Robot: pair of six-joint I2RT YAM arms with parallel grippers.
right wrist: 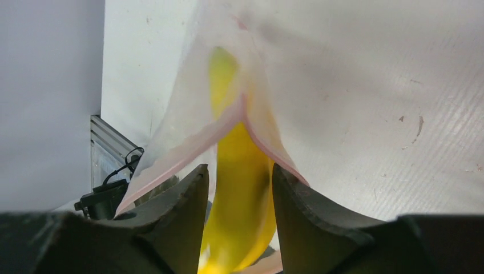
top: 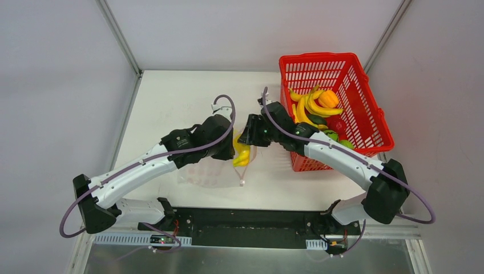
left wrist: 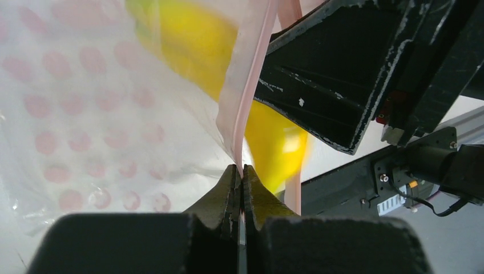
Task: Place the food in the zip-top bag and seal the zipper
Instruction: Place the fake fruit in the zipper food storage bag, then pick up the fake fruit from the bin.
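Note:
The zip-top bag point(top: 208, 174) lies at the table's middle, its mouth lifted. My left gripper point(top: 233, 149) is shut on the bag's pink zipper point(left wrist: 245, 97) strip, pinched between the fingertips point(left wrist: 241, 169). My right gripper point(top: 245, 138) hangs over the bag's mouth with its jaws apart. A blurred yellow banana point(right wrist: 240, 188) hangs between them, its tip inside the bag point(right wrist: 188, 108); a gap shows on its left side. The banana also shows in the left wrist view point(left wrist: 274, 137) and the top view point(top: 242, 157). More food point(top: 319, 108) lies in the basket.
A red lattice basket point(top: 371, 108) stands at the right back, just behind my right arm, holding bananas, an orange pepper, red and green pieces. The right gripper's black body point(left wrist: 342, 74) is close beside the left fingertips. The black mounting rail point(top: 245, 225) runs along the near edge.

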